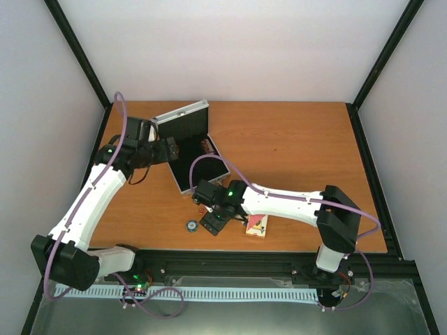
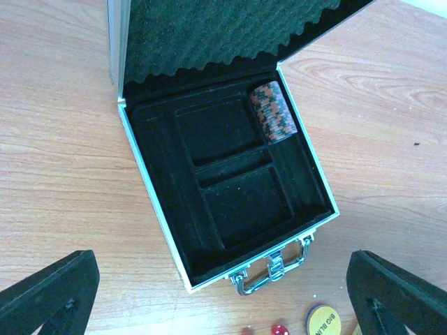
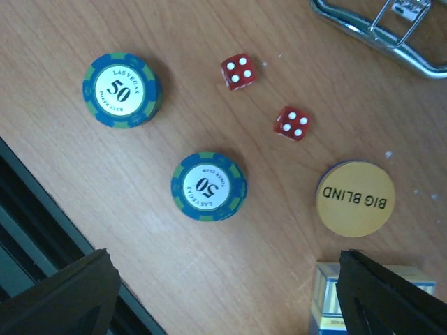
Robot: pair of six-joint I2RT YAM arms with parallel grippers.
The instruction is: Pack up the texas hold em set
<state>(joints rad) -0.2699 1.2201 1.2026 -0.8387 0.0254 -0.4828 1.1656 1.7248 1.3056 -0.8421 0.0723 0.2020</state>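
Note:
The silver case (image 1: 199, 112) stands open at the back left, its black lining bare apart from a brown-red chip stack (image 2: 274, 112) lying in the right channel. Its handle (image 2: 276, 269) faces the near side. My left gripper (image 2: 223, 310) is open and empty, hovering at the case's left side; it also shows in the top view (image 1: 167, 149). My right gripper (image 3: 223, 300) is open and empty above two blue 50 chip stacks (image 3: 122, 91) (image 3: 209, 186), two red dice (image 3: 237, 71) (image 3: 291, 123) and the orange BIG BLIND button (image 3: 355, 199).
A card deck (image 3: 370, 300) lies beside my right finger, also seen in the top view (image 1: 256, 227). The table's front edge with a black rail (image 3: 28, 230) runs close to the chips. The case handle (image 3: 391, 31) sits just beyond the dice.

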